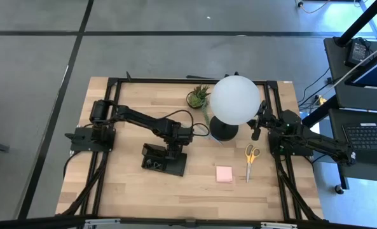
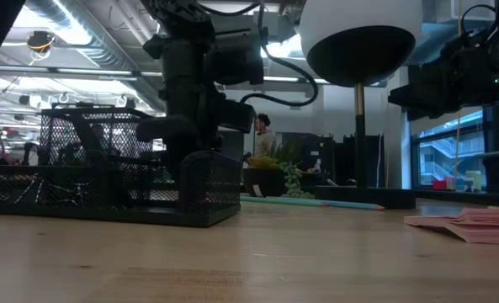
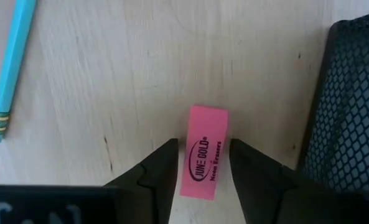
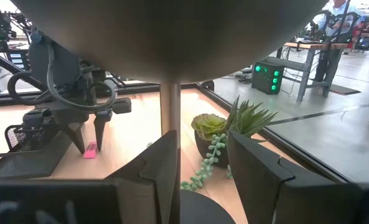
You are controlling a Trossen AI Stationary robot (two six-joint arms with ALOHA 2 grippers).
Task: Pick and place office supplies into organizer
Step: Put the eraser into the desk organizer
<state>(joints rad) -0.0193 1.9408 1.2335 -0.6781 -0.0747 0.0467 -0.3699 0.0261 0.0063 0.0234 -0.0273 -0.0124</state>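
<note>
High view: on the pale wood table point(image 1: 131, 191), the left gripper point(image 3: 201, 163) straddles a pink eraser point(image 3: 205, 152), fingers apart, beside the organizer point(image 1: 163, 159); right gripper point(image 4: 201, 163) open near the lamp point(image 1: 234, 100).

I'm seeing the white globe lamp point(image 1: 235, 100) standing at the far middle of the wooden table point(image 1: 131, 191), its round black base point(image 1: 224, 131) resting on the wood. The small potted plant point(image 1: 198, 97) is sitting just beside the globe.
</note>
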